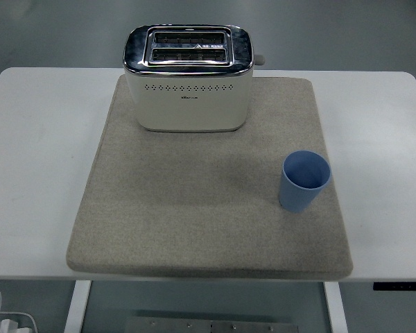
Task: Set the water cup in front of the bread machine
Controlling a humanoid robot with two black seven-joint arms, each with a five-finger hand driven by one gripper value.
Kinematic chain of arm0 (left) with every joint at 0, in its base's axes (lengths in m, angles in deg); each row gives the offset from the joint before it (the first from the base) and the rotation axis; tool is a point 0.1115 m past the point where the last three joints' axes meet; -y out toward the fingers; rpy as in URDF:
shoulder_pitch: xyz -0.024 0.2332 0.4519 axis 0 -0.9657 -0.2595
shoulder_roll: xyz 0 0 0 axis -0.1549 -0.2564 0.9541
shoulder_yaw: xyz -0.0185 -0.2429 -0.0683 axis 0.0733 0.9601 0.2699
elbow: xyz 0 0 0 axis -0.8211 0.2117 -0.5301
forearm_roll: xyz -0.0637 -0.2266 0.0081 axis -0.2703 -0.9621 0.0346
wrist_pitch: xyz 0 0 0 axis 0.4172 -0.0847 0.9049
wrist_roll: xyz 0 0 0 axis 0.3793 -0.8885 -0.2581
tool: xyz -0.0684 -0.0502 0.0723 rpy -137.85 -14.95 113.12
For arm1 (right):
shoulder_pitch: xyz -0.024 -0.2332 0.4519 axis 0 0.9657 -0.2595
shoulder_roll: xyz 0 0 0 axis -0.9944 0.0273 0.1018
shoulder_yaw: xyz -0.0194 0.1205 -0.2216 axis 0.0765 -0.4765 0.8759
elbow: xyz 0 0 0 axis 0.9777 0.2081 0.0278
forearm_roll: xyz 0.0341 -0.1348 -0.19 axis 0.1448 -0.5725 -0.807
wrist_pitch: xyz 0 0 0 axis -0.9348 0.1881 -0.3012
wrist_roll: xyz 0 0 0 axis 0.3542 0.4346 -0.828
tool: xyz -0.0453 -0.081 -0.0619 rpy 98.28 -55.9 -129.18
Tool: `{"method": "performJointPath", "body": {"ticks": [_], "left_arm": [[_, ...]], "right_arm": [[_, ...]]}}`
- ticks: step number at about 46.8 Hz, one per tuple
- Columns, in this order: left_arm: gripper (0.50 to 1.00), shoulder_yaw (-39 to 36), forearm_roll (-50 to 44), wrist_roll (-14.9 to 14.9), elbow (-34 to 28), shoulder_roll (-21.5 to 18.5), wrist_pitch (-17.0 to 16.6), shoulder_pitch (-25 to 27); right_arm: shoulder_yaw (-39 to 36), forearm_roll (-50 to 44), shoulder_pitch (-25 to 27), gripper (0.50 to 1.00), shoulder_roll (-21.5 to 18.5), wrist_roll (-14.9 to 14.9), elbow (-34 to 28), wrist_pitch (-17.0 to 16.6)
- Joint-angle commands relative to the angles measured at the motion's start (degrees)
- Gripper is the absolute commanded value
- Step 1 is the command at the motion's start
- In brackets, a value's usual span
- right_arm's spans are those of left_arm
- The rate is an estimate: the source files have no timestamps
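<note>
Head view. A blue water cup (304,181) stands upright and empty on a grey felt mat (194,208), near the mat's right edge — at about 4 o'clock from the mat's centre. The cream two-slot toaster (188,78) (the "bread machine" of the task) sits at the mat's 12 o'clock, its slots facing up and its lever knob on the right end. The bare stretch of mat directly before the toaster's front face, at its 6 o'clock, is the goal; the cup is well apart from it, off to the right. The mat lies on a white table (35,159).

Step in hand, as a judgement: the reach is under way. A good grasp would take the cup around its wall from the right, below the rim, keep it upright, lift it just clear of the felt and carry it towards 10 o'clock, setting it down short of the toaster without touching it.

Arm pose: neither arm nor hand is in view — so whether the fingers are spread or curled cannot be told.
</note>
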Motion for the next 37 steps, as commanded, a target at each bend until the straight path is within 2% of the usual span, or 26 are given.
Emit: {"method": "performJointPath", "body": {"ticks": [1,13,18,24,37], "left_arm": [[1.0,0.0,0.0,-0.02,0.0,0.0,0.01,0.01],[1.0,0.0,0.0,-0.02,0.0,0.0,0.01,0.01],[1.0,0.0,0.0,0.07,0.0,0.0,0.01,0.01],[1.0,0.0,0.0,0.07,0.0,0.0,0.01,0.01],[1.0,0.0,0.0,-0.02,0.0,0.0,0.01,0.01]], "right_arm": [[-1.56,0.3,1.82,0.936,-1.3,-0.15,0.02,0.0],[-3.41,6.37,4.99,0.934,-2.71,0.55,0.11,0.0],[-3.32,6.02,4.64,0.936,-3.76,0.73,0.11,0.0],[-3.59,5.84,3.59,0.934,-4.38,3.54,0.02,0.0],[-3.41,6.54,0.69,0.934,-4.91,3.63,-2.17,0.0]]}}
